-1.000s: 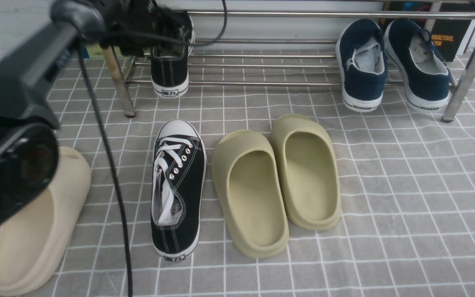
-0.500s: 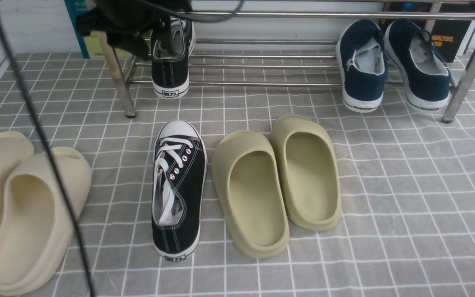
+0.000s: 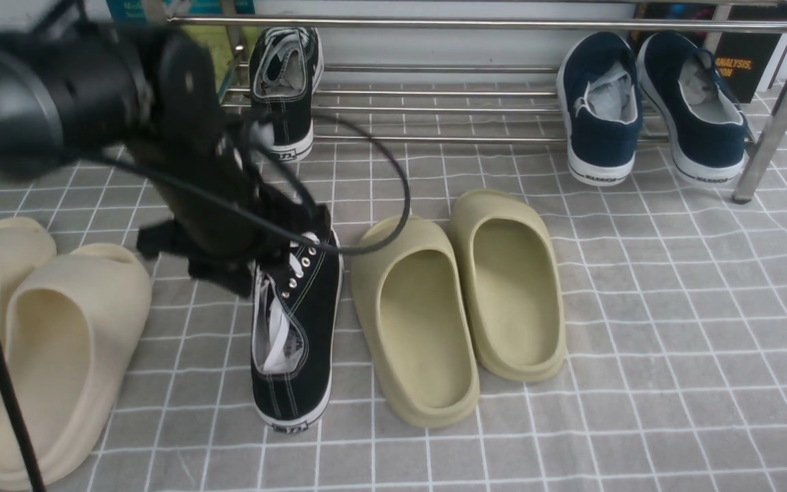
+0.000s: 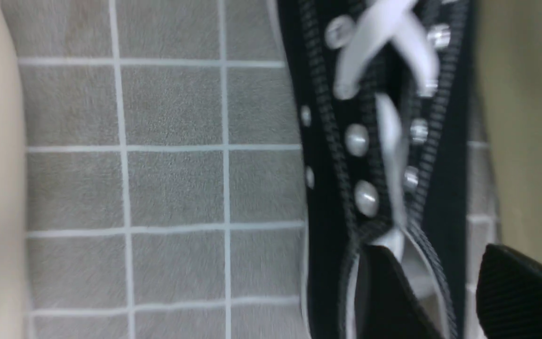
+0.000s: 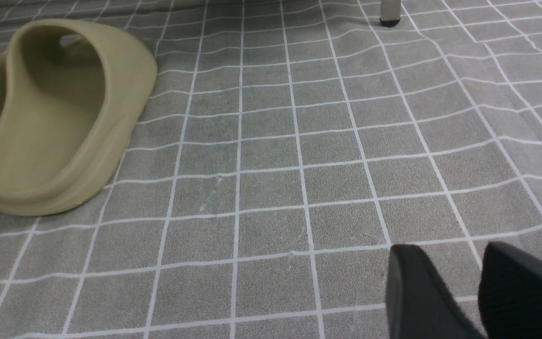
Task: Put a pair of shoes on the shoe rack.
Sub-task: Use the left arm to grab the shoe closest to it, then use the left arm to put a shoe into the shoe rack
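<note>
Grey mat; toe of black sneaker behind left arm

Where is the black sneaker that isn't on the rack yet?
Front view, left of centre: the black sneaker lies between a cream slide and an olive slide, toe toward the shoe rack.

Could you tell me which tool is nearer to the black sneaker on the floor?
Left. The left tool is at the laces of the black sneaker; the right tool hangs over the mat, apart from an olive slide.
</note>
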Available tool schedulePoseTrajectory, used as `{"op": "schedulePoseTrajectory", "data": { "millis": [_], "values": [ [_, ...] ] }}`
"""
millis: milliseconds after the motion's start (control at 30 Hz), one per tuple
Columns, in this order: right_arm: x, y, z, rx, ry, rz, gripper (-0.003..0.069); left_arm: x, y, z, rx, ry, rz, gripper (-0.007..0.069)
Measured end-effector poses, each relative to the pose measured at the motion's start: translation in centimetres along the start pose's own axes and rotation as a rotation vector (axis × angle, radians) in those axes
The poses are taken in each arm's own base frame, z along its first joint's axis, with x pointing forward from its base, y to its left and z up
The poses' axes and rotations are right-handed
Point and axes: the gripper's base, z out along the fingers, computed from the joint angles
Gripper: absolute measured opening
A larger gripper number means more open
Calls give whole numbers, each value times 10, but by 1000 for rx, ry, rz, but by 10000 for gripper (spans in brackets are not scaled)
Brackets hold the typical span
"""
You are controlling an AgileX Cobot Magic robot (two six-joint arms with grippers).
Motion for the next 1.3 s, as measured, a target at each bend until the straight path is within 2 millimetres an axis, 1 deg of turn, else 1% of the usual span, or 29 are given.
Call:
{"op": "schedulePoseTrajectory", "data": {
  "millis": [33,67,200,233,267,333,433,500,567,633,667,700,733,800,833,867,900,967,1033,1100,1133,1200,1233,1300],
  "values": [
    [0,0,0,0,0,0,239,3,2,8,4,-14,-23,300],
    [0,0,0,0,0,0,239,2,2,8,7,-22,-25,300],
    [0,0,0,0,0,0,239,3,5,34,13,-51,-66,283],
    [0,0,0,0,0,0,239,3,5,34,14,-53,-69,281],
    [0,0,0,0,0,0,239,3,6,42,6,-46,-80,254],
    [0,0,0,0,0,0,239,3,7,51,-8,-36,-94,199],
    [0,0,0,0,0,0,239,2,9,56,-21,-37,-103,87],
    [0,0,0,0,0,0,239,2,9,56,-27,-41,-103,59],
    [0,0,0,0,0,0,239,1,8,54,-30,-49,-100,61],
    [0,0,0,0,0,0,239,1,8,46,-25,-65,-96,60],
    [0,0,0,0,0,0,239,1,8,46,-25,-66,-96,60],
    [0,0,0,0,0,0,239,1,8,35,-23,-81,-89,60],
    [0,0,0,0,0,0,239,1,8,33,-21,-84,-88,60],
    [0,0,0,0,0,0,239,3,9,8,-31,-107,-64,60],
    [0,0,0,0,0,0,239,2,9,1,-34,-109,-57,60],
    [0,0,0,0,0,0,239,0,8,-15,-28,-126,-44,60],
    [0,0,0,0,0,0,239,0,7,-20,-29,-123,-38,60],
    [0,0,0,0,0,0,239,-6,0,-47,-1,-133,2,60],
    [0,0,0,0,0,0,239,-12,-7,-60,26,-127,36,60],
    [0,0,0,0,0,0,239,-20,-14,-64,44,-102,80,60],
    [0,0,0,0,0,0,238,-27,-19,-69,59,-95,100,60],
    [0,0,0,0,0,0,238,-38,-25,-65,64,-78,118,60],
    [0,0,0,0,0,0,238,-42,-28,-66,68,-82,122,60],
    [0,0,0,0,0,0,238,-62,-37,-57,71,-83,133,60]
  ]
}}
